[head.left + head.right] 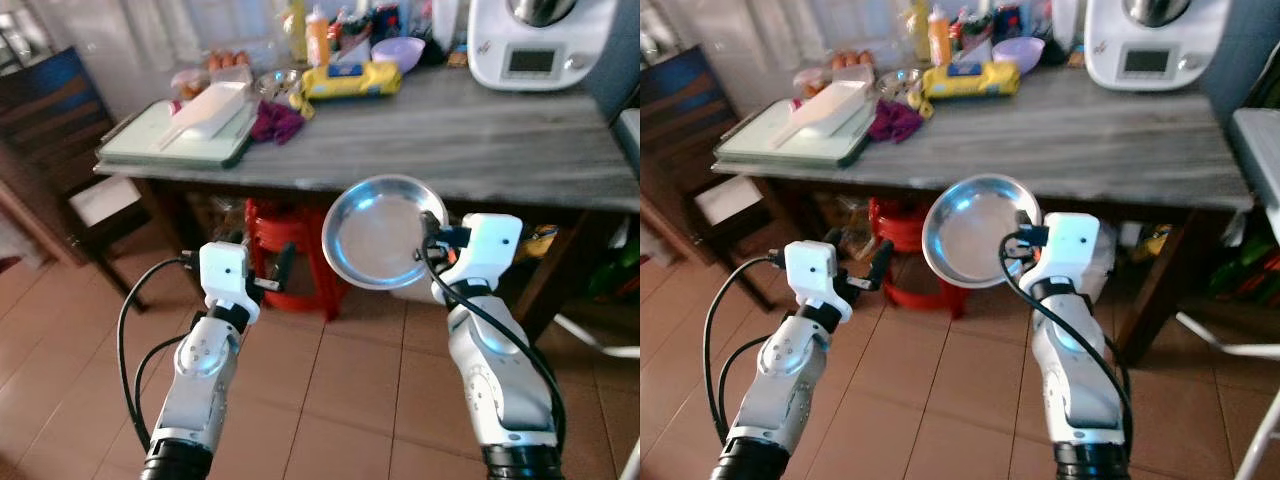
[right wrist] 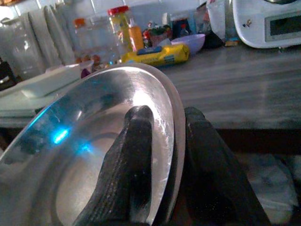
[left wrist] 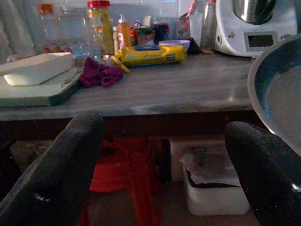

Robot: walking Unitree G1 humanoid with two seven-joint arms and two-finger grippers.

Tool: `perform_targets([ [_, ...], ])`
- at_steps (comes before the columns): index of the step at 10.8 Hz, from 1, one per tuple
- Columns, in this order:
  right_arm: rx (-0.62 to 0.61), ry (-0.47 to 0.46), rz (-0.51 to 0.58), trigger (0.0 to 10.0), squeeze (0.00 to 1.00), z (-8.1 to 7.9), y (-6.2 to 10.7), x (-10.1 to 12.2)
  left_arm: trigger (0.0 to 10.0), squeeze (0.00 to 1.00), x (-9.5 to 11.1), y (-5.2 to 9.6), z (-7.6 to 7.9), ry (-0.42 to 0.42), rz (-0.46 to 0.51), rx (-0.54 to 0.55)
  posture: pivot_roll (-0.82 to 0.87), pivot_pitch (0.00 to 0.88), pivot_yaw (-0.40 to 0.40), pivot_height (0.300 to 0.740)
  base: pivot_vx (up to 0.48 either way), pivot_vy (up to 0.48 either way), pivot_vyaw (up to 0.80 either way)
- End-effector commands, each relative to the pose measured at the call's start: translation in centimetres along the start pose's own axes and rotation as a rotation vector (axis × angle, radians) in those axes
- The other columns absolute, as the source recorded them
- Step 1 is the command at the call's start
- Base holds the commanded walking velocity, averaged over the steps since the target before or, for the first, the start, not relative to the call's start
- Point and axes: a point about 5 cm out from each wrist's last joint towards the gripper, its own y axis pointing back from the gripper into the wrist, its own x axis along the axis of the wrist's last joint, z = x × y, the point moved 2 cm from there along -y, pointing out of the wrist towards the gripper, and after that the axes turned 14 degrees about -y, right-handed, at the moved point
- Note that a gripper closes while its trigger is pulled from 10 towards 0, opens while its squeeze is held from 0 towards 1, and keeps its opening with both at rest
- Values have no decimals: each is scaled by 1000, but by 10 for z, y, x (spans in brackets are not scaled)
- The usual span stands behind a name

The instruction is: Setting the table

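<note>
Steel plate (image 1: 383, 232) was held tilted in front of the grey table's (image 1: 470, 140) near edge, its rim pinched between the two black fingers (image 2: 129, 165) of the right gripper (image 1: 433, 232), one finger inside the dish and one behind it. The left gripper (image 1: 272, 275) was raised beside it, lower and apart, with its fingers spread wide and nothing between them. On the table a white tray (image 1: 175, 135), a purple cloth (image 1: 275, 121), a yellow packet (image 1: 350, 80) and a white kitchen machine (image 1: 540, 40) were seen. A red stool (image 1: 290, 250) was seen under the table.
</note>
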Motion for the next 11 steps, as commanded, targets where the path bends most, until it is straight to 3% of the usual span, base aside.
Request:
perform_targets([
  [1,30,-10,5,10000,0,-7,-1,1,10000,0,1,1,-6,-11,3,15,-126,86,114,740,360,0,0],
  [11,41,-2,8,10000,0,-10,-3,2,10000,0,1,-1,0,7,6,2,-134,83,107,740,365,0,-73],
])
